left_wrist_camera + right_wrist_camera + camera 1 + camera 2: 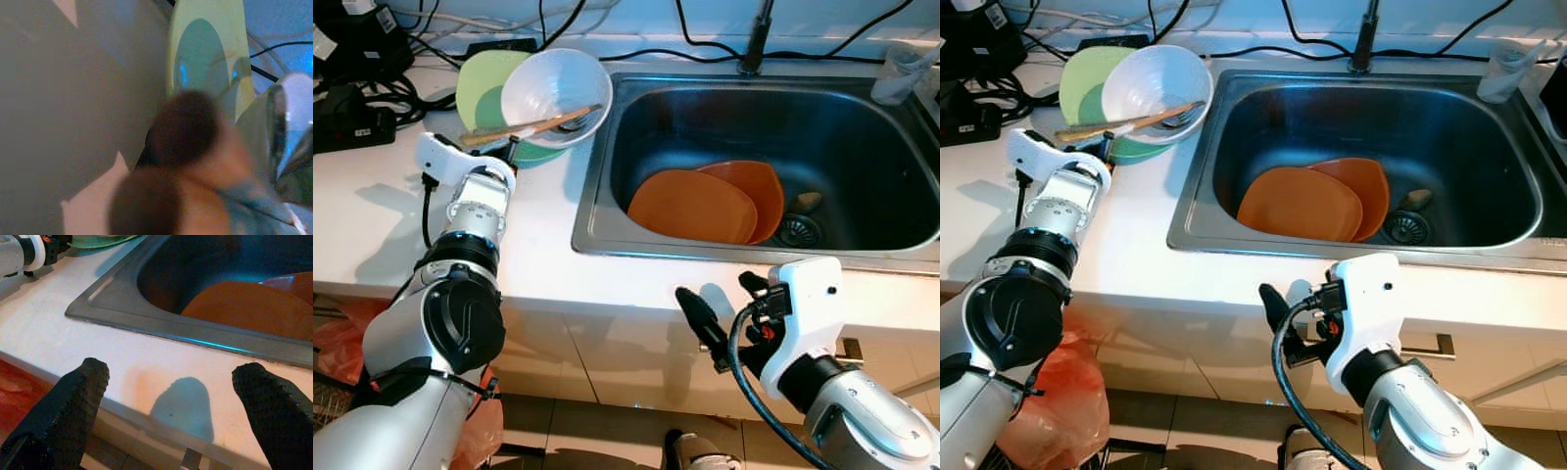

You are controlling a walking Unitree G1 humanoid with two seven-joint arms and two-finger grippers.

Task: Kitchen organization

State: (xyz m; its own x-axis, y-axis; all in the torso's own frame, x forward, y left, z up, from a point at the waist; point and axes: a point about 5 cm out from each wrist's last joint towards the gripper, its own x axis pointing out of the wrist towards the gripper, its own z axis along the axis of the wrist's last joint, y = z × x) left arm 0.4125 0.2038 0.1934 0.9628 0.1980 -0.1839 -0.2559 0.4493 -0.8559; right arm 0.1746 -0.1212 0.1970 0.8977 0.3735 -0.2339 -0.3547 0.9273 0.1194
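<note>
A white bowl [553, 93] with wooden-handled cutlery [533, 125] across it rests tilted on a light green plate [489, 83] on the white counter, left of the sink. My left gripper [509, 152] reaches to the near edge of that plate, under the bowl; the left wrist view is blurred, with the green plate [205, 63] close ahead. Two orange plates [695, 206] lie overlapped in the steel sink [597, 147]. My right gripper [173, 391] is open and holds nothing, hovering at the counter's front edge before the sink.
A faucet [756, 39] stands behind the sink and a clear cup [901, 73] at the back right. Black cables and power boxes [352, 108] crowd the counter's back left. An orange bag [1058, 401] lies on the floor below. The drain [796, 228] lies right of the plates.
</note>
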